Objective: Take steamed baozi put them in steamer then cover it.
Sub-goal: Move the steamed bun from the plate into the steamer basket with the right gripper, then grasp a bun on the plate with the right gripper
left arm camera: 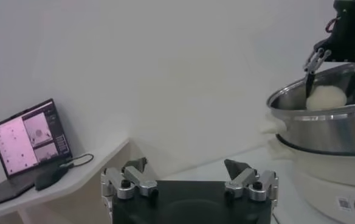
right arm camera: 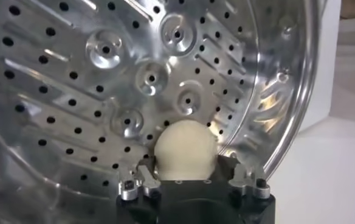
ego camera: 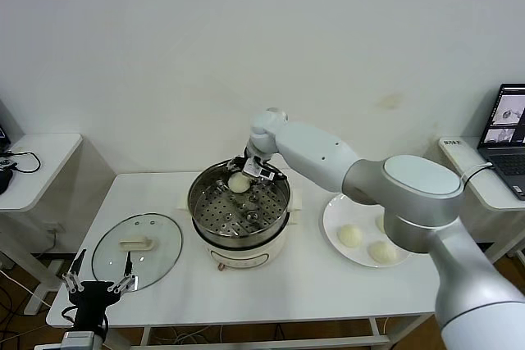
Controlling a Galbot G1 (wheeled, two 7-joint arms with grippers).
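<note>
The steel steamer [ego camera: 198,212] stands mid-table with its perforated tray [right arm camera: 104,91] bare except for one steamed baozi [ego camera: 238,182] near the far rim. My right gripper [ego camera: 250,171] reaches down into the pot and is open. Its fingers straddle that bun [right arm camera: 185,149] without squeezing it. The left wrist view shows the same bun [left arm camera: 326,97] resting inside the rim. Two more baozi [ego camera: 350,236] [ego camera: 381,252] lie on the white plate [ego camera: 332,217]; a third is mostly hidden behind my arm. The glass cover [ego camera: 137,250] lies flat at the left. My left gripper [ego camera: 100,278] waits open at the table's front-left edge.
A small side table [ego camera: 37,161] with cables stands at the left. Another side table [ego camera: 492,186] at the right carries a laptop [ego camera: 509,133]. My right arm [ego camera: 410,190] stretches over the plate.
</note>
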